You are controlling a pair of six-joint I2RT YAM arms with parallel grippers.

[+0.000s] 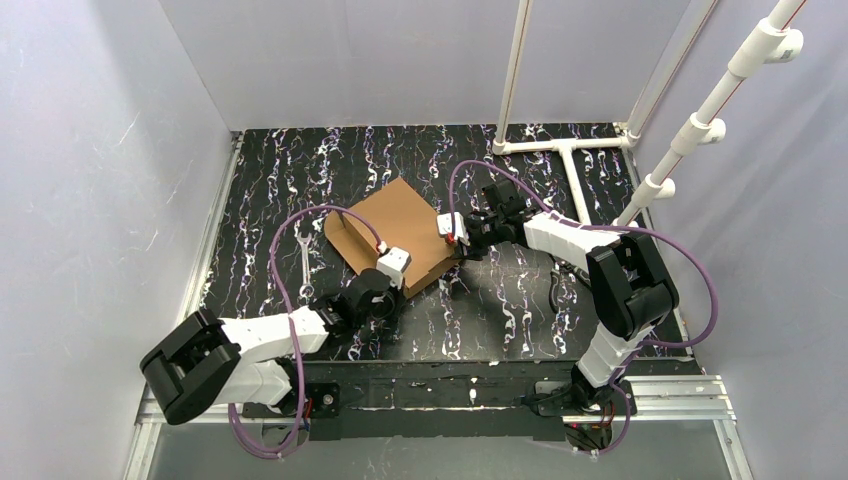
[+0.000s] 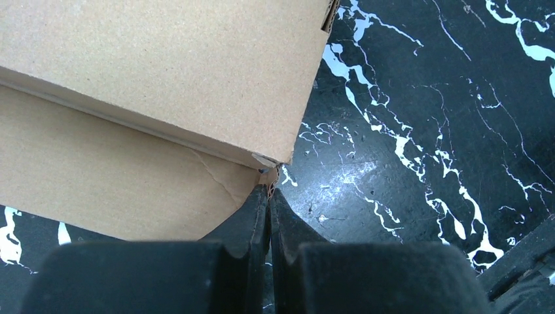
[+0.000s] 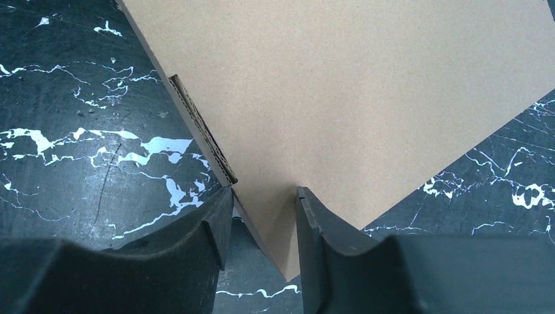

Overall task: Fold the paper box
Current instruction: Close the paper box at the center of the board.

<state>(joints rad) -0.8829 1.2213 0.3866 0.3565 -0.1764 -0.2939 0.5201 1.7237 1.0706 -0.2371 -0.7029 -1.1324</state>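
Note:
The paper box (image 1: 398,228) is brown corrugated cardboard, lying folded at the middle of the black marbled table. My left gripper (image 1: 397,272) is at its near edge. In the left wrist view it (image 2: 269,191) is shut on the corner of a thin lower flap of the box (image 2: 131,176), under a larger upper panel. My right gripper (image 1: 457,238) is at the box's right corner. In the right wrist view it (image 3: 262,196) is open, with the box corner (image 3: 340,98) lying between its fingers (image 3: 216,219).
A metal wrench (image 1: 305,262) lies left of the box. A dark tool (image 1: 556,285) lies under the right arm. A white pipe frame (image 1: 565,148) stands at the back right. Grey walls enclose the table on the left, back and right.

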